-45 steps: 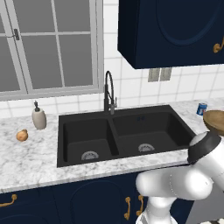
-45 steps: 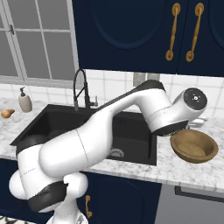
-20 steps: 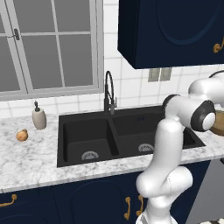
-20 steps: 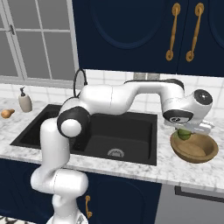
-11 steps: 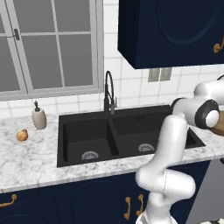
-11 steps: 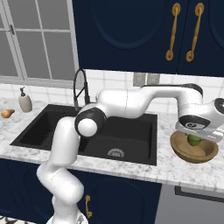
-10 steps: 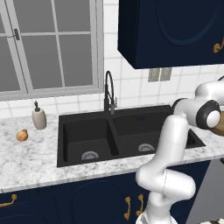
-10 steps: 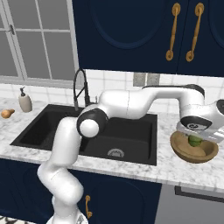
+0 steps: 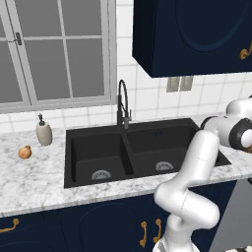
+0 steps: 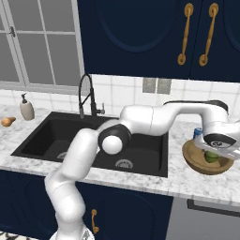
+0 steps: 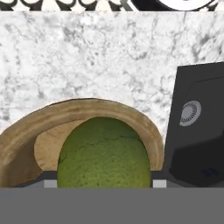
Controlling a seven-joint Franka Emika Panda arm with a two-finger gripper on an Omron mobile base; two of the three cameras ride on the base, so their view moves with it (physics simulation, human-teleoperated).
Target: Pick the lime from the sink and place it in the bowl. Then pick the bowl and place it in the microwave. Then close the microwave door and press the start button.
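My gripper hangs low over the wooden bowl on the marble counter right of the black sink. It is shut on the lime, which sits within the bowl's rim; I cannot tell if it touches the bottom. In the hand view the green lime bulges up between the fingers, with the bowl curving behind it and a sink basin at the right. The fingertips show on either side of the lime. The microwave and its door are out of view.
A blue can stands just behind the bowl. The black tap rises behind the sink. On the left counter stand a soap bottle and an orange-brown lump. Dark cabinets hang overhead.
Over the last second the hand has carried the lime to the right and down, from higher above the bowl to low over it. In the last half second it still moved right and down.
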